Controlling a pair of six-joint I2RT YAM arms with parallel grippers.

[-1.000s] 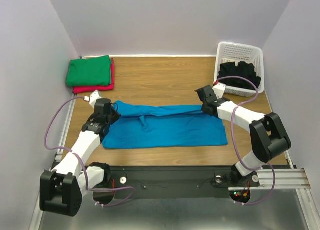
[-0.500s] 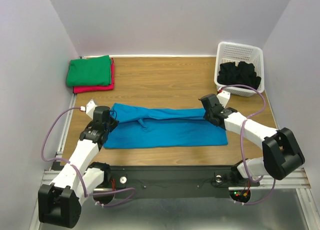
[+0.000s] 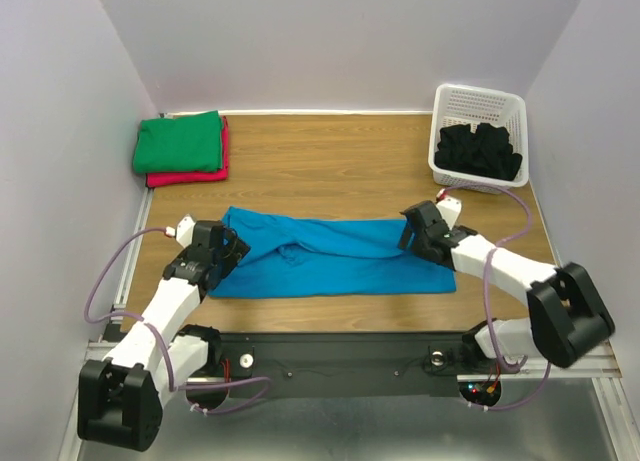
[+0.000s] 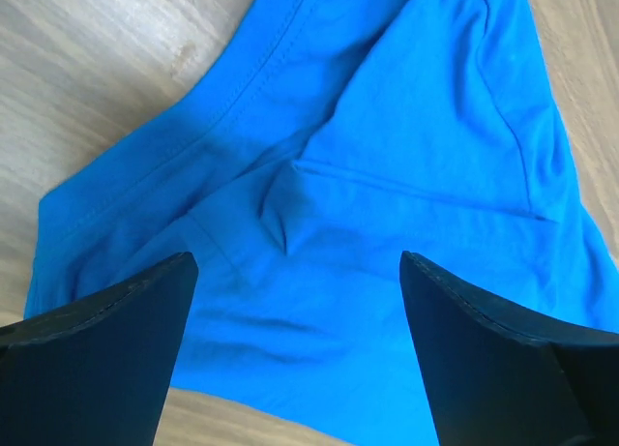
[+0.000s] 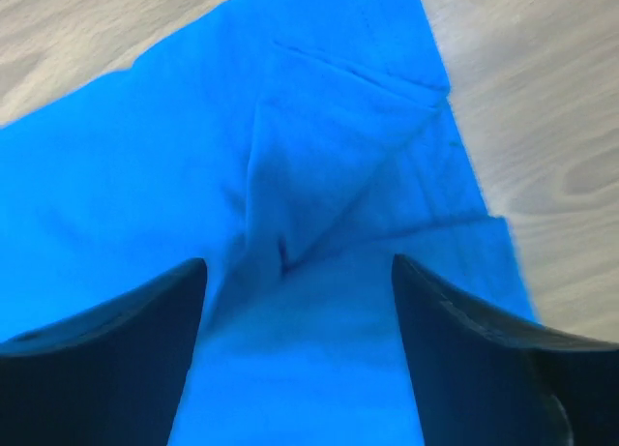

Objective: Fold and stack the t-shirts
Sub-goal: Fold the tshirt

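Here, the bright turquoise-blue cotton t-shirt (image 3: 340, 261) lies folded lengthwise, spread beneath and between both tools. The left gripper (image 4: 297, 262) and right gripper (image 5: 298, 262) hover with jaws apart, grasping nothing, one over each end, likely so the next fold stays even.
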